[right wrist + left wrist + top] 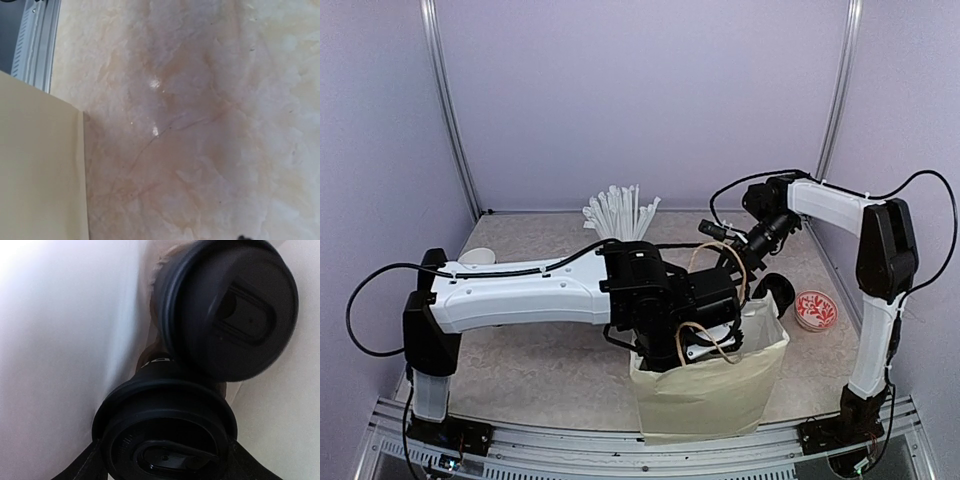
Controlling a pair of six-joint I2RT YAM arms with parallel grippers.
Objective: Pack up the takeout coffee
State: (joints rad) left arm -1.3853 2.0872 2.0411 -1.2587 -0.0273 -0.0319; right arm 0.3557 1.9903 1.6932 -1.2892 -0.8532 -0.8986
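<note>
Tabletop bag (710, 390) hems left claw (160, 463) gripping lidded cup (165, 435) beside second cup (225, 305)

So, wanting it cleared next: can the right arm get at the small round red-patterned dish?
Probably yes: the red-patterned dish lies uncovered close beside that arm, clear of the cream paper bag, nothing over it.

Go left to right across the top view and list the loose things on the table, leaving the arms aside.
Half-hidden white round object → white straws → paper bag → red-patterned dish.
</note>
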